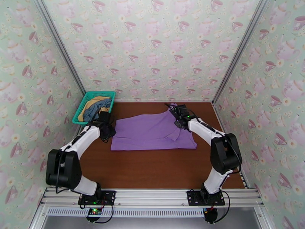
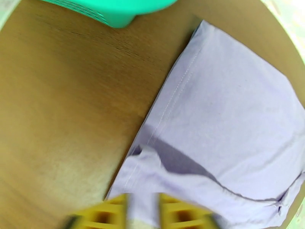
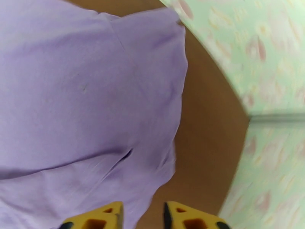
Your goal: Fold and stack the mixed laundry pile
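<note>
Lilac-purple cloth shirt (image 1: 148,132) (image 2: 228,111) (image 3: 76,92) lies spread mid-way on the brown wooden table (image 1: 152,168), long axis left-right, straight across between the two arms. The rest of the pile, a grey-blue cloth garment (image 1: 97,109) and a mustard-yellow cloth garment (image 1: 93,100), sits bunched in the teal plastic mesh basket (image 1: 87,97) (image 2: 114,12) at far left, just beyond the shirt's left end.

Left gripper (image 1: 106,128) (image 2: 143,199) is at the shirt's left stitched edge; wrist view shows a raised fold of purple cloth running up between its yellow fingers (image 2: 103,216); jaws open, not pinching that edge.

Right gripper (image 1: 178,113) (image 3: 144,207) is over the far-right corner, where the cloth peaks up beside it; in its wrist view the yellow fingers (image 3: 99,216) straddle the shirt's right border, cloth one side, bare table the other; can't tell whether it's clamped or slightly open.

My read for the next move: shirt stretches rightward from the left gripper and leftward from the right one; each arm is nearest its own end, so a fold across the long axis means one arm carrying its end toward the other; left has no hold yet. Risk: if the right isn't gripping, that corner lags and the fold goes skew.
</note>
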